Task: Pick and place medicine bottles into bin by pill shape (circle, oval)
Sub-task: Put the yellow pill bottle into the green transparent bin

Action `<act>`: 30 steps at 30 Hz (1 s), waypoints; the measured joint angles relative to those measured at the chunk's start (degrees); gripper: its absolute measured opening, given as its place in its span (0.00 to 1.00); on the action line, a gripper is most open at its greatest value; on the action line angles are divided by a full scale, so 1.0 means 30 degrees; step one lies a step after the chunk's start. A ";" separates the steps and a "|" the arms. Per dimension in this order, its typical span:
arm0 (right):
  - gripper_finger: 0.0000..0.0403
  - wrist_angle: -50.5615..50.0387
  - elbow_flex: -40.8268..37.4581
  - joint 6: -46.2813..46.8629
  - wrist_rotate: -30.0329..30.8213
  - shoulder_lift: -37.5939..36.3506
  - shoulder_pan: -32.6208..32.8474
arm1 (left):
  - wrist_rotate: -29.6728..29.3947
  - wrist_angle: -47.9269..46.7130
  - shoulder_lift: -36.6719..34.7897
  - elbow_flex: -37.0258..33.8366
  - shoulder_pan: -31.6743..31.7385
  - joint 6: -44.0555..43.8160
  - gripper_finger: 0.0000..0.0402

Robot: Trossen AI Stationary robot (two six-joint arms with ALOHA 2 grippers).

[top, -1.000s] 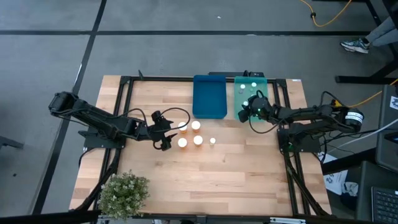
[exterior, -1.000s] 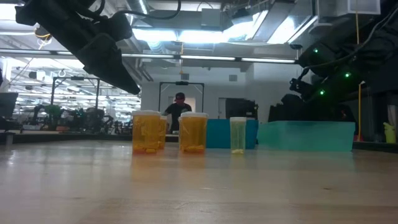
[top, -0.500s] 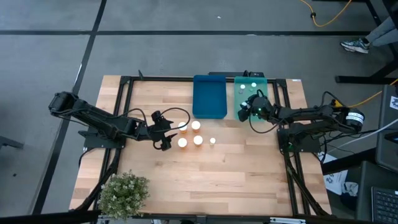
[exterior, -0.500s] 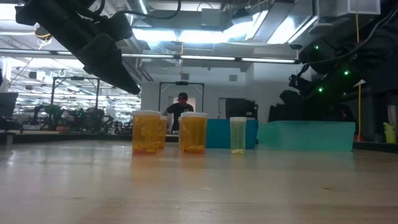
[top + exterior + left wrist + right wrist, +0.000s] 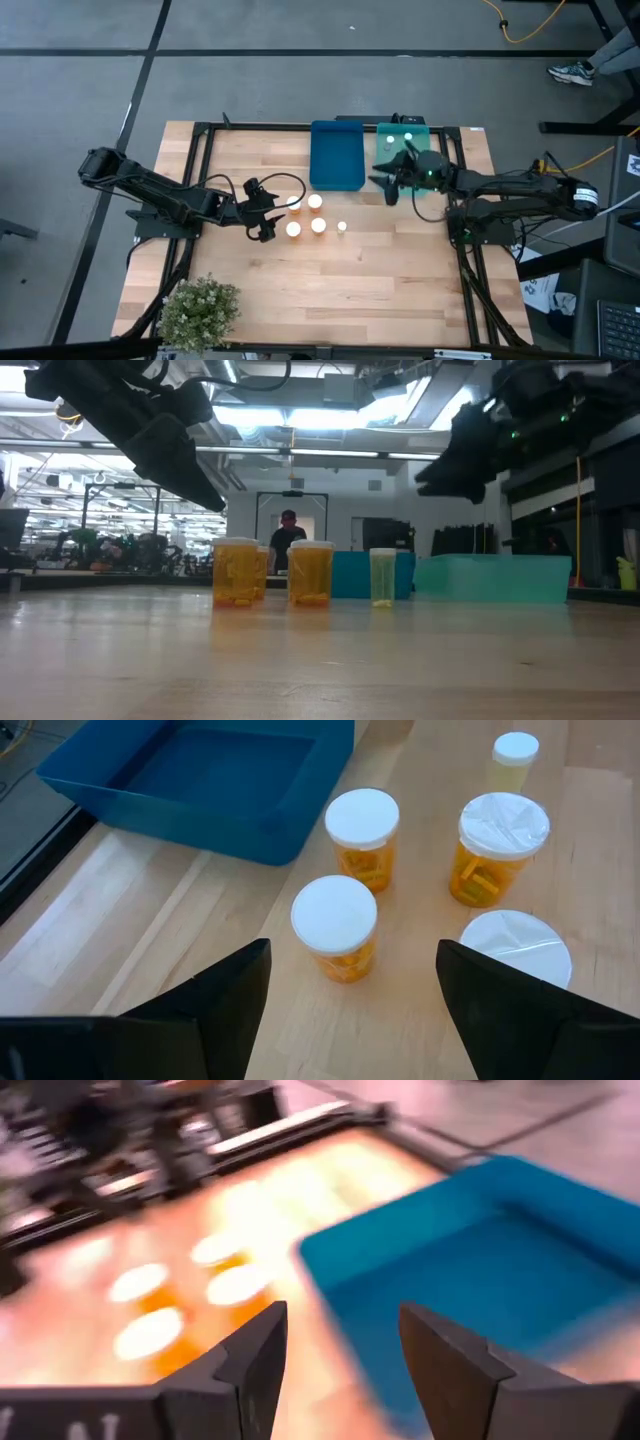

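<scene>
Four amber bottles with white caps [image 5: 335, 925] [image 5: 362, 832] [image 5: 503, 842] [image 5: 515, 952] and a small pale one [image 5: 515, 758] stand upright on the wooden table, left of centre [image 5: 315, 215]. My left gripper [image 5: 350, 1010] hovers open just left of them, touching none [image 5: 262, 216]. The dark blue bin [image 5: 337, 155] and the teal bin [image 5: 403, 150] sit side by side at the far edge. White-capped bottles [image 5: 408, 135] lie in the teal bin. My right gripper [image 5: 383, 187] hangs open and holds nothing, above the near edges of the two bins [image 5: 460, 460].
A potted plant [image 5: 200, 310] stands at the table's near left corner. The black frame rails [image 5: 200, 190] run along the table's sides. Bare wood [image 5: 380, 270] spreads across the near half. A person [image 5: 288, 540] stands far behind the table.
My right gripper has risen from low over the teal bin and swung toward the table's left. It has tipped up from a steep downward slant to nearly level. The left arm and the bottles on the table have kept still.
</scene>
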 joint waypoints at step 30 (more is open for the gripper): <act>0.49 0.5491 0.0640 -0.1614 0.3402 1.1525 0.9265 | 0.0000 0.0001 -0.0004 0.0000 0.0000 0.0002 0.69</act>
